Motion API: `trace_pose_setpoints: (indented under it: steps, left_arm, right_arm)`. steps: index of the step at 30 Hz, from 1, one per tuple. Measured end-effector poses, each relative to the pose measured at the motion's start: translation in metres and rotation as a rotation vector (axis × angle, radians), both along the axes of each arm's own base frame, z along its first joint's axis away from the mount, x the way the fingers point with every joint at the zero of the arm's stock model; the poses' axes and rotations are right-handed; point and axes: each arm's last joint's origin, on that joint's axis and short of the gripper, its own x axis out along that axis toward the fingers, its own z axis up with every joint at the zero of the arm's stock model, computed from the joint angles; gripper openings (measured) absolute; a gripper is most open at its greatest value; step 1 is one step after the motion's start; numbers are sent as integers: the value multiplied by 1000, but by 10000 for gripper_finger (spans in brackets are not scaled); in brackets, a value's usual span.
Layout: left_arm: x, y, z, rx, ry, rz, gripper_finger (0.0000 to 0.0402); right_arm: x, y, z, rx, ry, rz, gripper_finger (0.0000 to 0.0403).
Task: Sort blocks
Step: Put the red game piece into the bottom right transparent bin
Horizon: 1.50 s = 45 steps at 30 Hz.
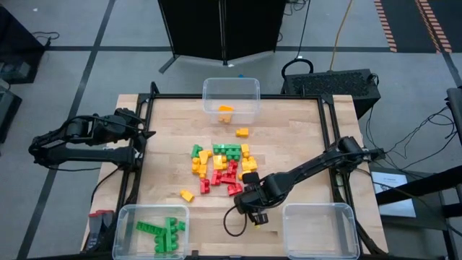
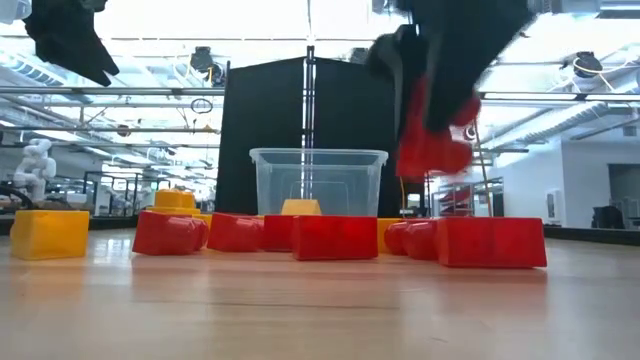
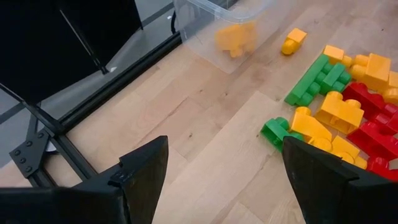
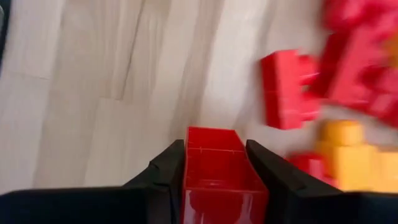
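Note:
Green, red and yellow-orange blocks [image 1: 222, 167] lie heaped at the table's middle; in the low view the red ones [image 2: 335, 238] stand in a row. One yellow block [image 1: 187, 195] lies apart, another [image 1: 242, 132] sits near the far bin. My right gripper [image 1: 254, 209] hovers near the table's near edge, between the two near bins, shut on a red block [image 4: 221, 168]. My left gripper [image 3: 227, 186] is open, over the table's left edge [image 1: 141, 131], away from the pile. My right gripper pinches the red block [image 2: 435, 140] between its two fingers [image 4: 168, 174], one on each long side wall [image 4: 189, 155]. The block's hollow underside faces the wrist camera. The low view shows the block lifted clear of the table, hanging below the gripper.
A clear bin [image 1: 231, 88] at the far edge holds a yellow-orange block [image 1: 227, 113]. The near-left bin [image 1: 123, 217] holds green blocks [image 1: 162, 232]. The near-right bin [image 1: 321, 211] has nothing in it. A black frame [image 1: 328, 123] rims the table.

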Motion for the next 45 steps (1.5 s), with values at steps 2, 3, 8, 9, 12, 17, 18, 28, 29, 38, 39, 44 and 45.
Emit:
trace_pose_setpoints:
  steps: [2, 3, 8, 9, 12, 17, 18, 28, 29, 38, 39, 44, 45]
  left_arm:
    - [0, 0, 0, 0, 0, 0, 287]
    - [0, 0, 0, 0, 0, 0, 287]
    - [0, 0, 0, 0, 0, 0, 287]
    - [0, 0, 0, 0, 0, 0, 287]
    - [0, 0, 0, 0, -1, 0, 287]
    - [0, 0, 0, 0, -1, 0, 287]
    - [0, 0, 0, 0, 0, 0, 287]
    - [0, 0, 0, 0, 0, 0, 287]
    - [0, 0, 0, 0, 0, 0, 287]
    - [0, 0, 0, 1, 0, 0, 287]
    - [0, 0, 0, 1, 1, -1, 287]
    - [0, 0, 0, 2, 1, -1, 287]
    - [0, 0, 0, 2, 1, -1, 287]
  right_arm:
    - [-1, -2, 24, -28, -33, -16, 119]
    - [-3, -3, 37, -43, -40, -26, 119]
    - [-25, -8, 100, -34, -44, -100, 119]
    - [-31, -7, 110, -29, -44, -116, 119]
    - [-56, -3, 139, -6, -52, -176, 119]
    - [-101, 10, 163, 66, -36, -326, 119]
    - [-109, 15, 166, 73, -37, -356, 119]
    - [-158, 61, 155, 107, 0, -510, 119]
    - [-161, 64, 152, 106, 8, -527, 119]
    - [-174, 92, 116, 164, 61, -606, 119]
    - [-174, 95, 110, 175, 77, -603, 119]
    - [-172, 101, 77, 190, 146, -602, 119]
    - [-171, 101, 71, 190, 155, -602, 119]
